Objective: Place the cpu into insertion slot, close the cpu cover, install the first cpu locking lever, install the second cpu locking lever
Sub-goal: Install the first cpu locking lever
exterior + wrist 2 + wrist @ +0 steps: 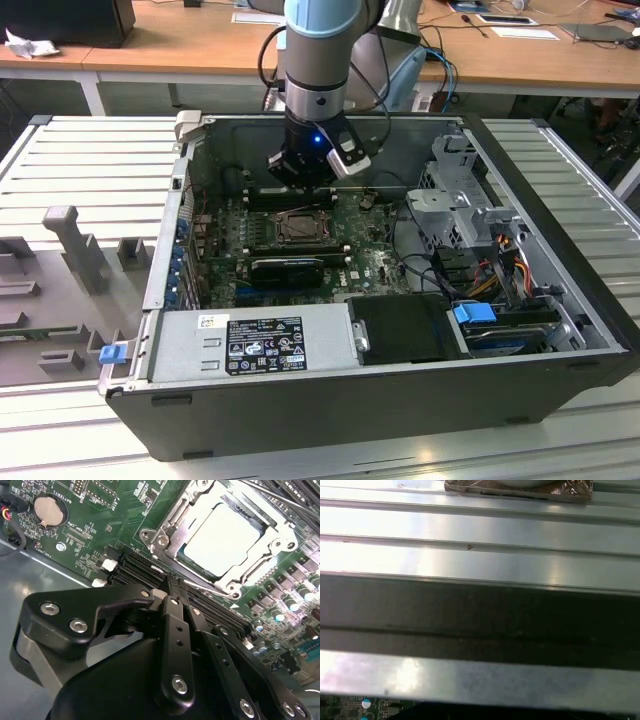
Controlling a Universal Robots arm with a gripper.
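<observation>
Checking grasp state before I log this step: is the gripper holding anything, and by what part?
Nothing held. The gripper is shut with nothing between its fingers, beside the socket. The chip already sits in it, under the closed cover frame.

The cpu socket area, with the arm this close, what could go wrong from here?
1. The claw sits right by the thin lever wire along the cpu cover; a slight misalignment might bend it or slip off.
2. The claw's tips hover over the black memory slots, so pushing down could strike them.
3. The cpu looks seated, but force on the cover could shift it.
</observation>
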